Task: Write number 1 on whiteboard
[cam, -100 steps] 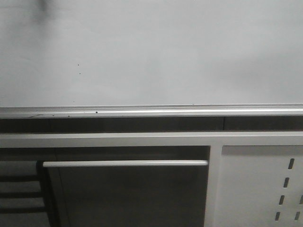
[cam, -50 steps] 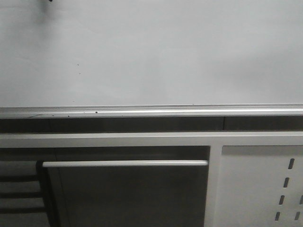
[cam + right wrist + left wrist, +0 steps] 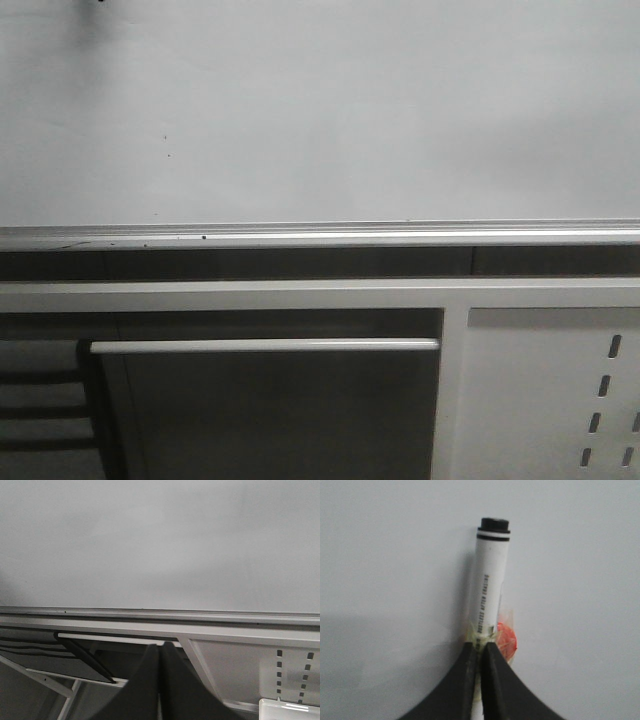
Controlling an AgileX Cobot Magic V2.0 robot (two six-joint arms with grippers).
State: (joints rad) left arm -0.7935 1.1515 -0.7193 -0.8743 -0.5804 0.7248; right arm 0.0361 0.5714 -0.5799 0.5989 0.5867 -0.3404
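Since no stroke shows ahead of the left gripper (image 3: 480, 652) pinching the marker (image 3: 490, 580), the whiteboard (image 3: 580, 580) looks unmarked.

The whiteboard (image 3: 160, 540) fills the upper half of the right wrist view, pale grey, glossy and unmarked, with a silver rail (image 3: 160, 614) along its lower edge. Beneath the rail runs a pale horizontal frame bar (image 3: 150, 630). A white perforated panel (image 3: 260, 670) with 2 columns of dark slots sits below it on one side, and dark slanted shelves (image 3: 45, 657) on the other. The right pincer (image 3: 160, 680) rises dark in the foreground, its 2 fingers pressed together with nothing between them.
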